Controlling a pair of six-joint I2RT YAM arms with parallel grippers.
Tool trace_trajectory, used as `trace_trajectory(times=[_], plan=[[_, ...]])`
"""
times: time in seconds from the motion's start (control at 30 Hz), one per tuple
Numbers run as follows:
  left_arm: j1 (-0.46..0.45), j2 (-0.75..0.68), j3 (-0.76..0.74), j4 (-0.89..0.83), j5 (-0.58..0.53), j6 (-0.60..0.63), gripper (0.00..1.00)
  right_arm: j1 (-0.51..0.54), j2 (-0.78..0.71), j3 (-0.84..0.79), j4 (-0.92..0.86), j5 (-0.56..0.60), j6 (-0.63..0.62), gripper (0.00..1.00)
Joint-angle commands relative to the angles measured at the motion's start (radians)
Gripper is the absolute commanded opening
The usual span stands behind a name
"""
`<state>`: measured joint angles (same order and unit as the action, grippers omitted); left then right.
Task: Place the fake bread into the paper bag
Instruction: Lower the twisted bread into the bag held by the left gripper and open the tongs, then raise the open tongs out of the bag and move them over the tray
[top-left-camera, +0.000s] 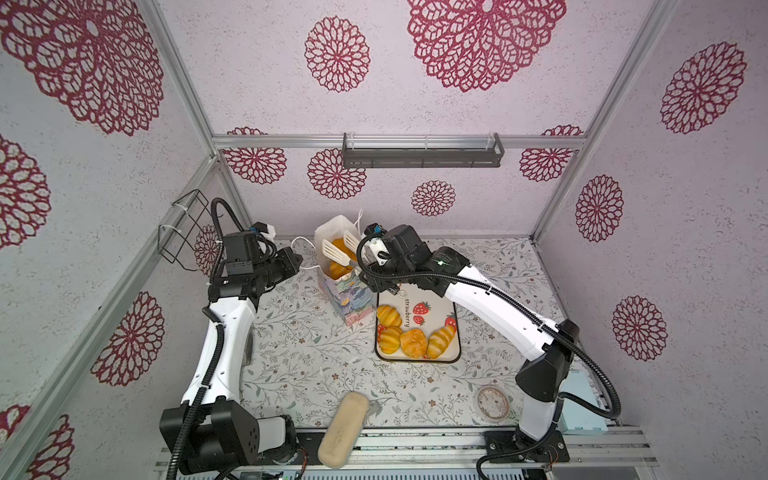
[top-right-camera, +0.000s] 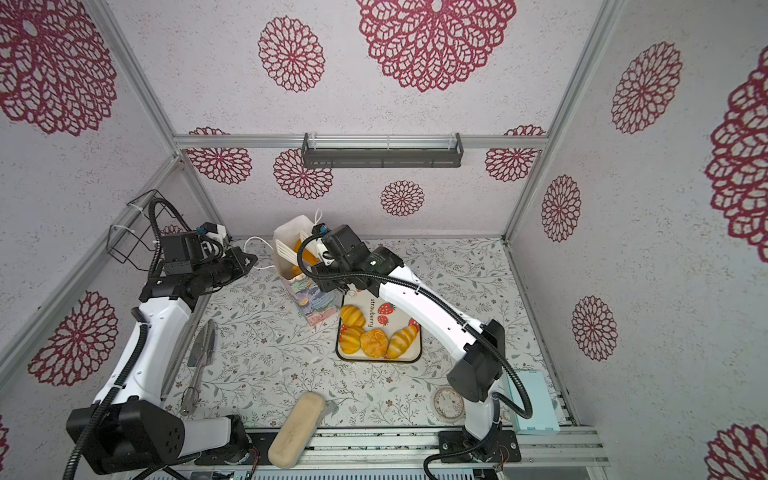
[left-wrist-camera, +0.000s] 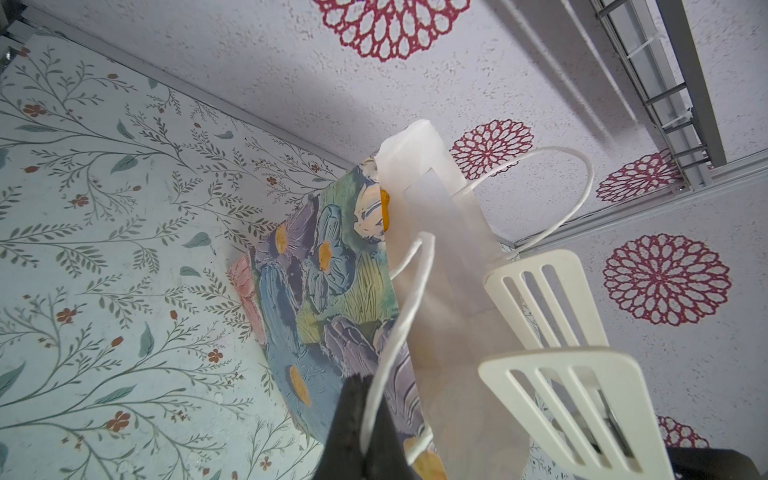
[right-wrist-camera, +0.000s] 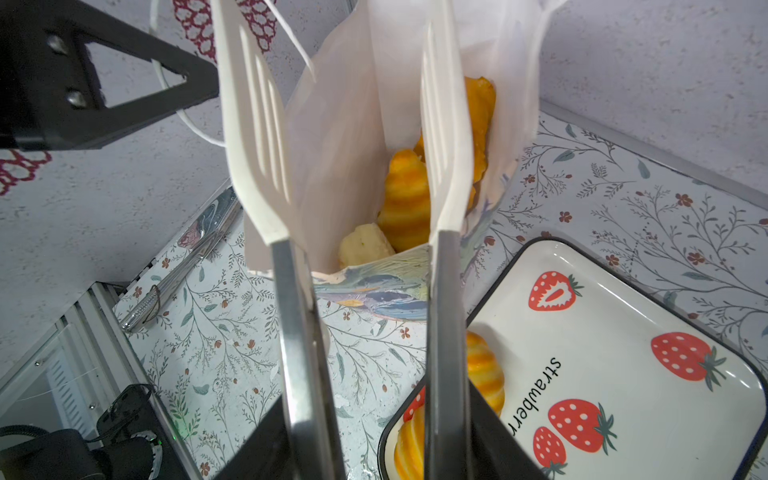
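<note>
Paper bag (top-left-camera: 349, 301), flowered outside and white inside, stands near the back edge of the worktop (top-left-camera: 311, 353), left of the middle. The left gripper (top-left-camera: 296, 261) has its fingers pressed together on the bag's white cord handle (left-wrist-camera: 424, 245), holding the mouth open. The right gripper (right-wrist-camera: 376, 440) squeezes the metal arms of tongs (top-left-camera: 333, 252), whose white slotted blades stand apart and empty over the bag's mouth.

Several pieces of fake bread (right-wrist-camera: 405, 195) lie inside the bag. Four more sit on the strawberry tray (right-wrist-camera: 615, 316), mostly along its front edge, just beside the bag.

The bag looks light and is steadied by one cord only. A blade catching the rim on the way out could tip it or fold the mouth shut. The pieces inside stack well up the narrow bag, so a later piece dropped from high may bounce out. Glossy bread could slip from the smooth blades during the carry. A pale beige block (top-left-camera: 343, 428) at the front edge is not bread and could be picked up by mistake.
</note>
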<state>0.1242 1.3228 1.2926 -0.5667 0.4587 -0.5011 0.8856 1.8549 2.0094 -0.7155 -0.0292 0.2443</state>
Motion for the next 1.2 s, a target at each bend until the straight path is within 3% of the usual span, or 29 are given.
trace_trajectory(times=[0.0, 0.67, 1.17], plan=[[-0.006, 0.002, -0.004, -0.012, -0.002, 0.007, 0.0, 0.004, -0.075, 0.014, 0.049, 0.026, -0.011, 0.54], [-0.009, -0.002, -0.004, -0.01, 0.001, 0.006, 0.0, -0.002, -0.314, -0.195, 0.052, 0.182, 0.022, 0.54], [-0.021, -0.008, -0.003, -0.013, -0.006, 0.01, 0.0, -0.08, -0.479, -0.442, 0.032, 0.205, 0.155, 0.53]])
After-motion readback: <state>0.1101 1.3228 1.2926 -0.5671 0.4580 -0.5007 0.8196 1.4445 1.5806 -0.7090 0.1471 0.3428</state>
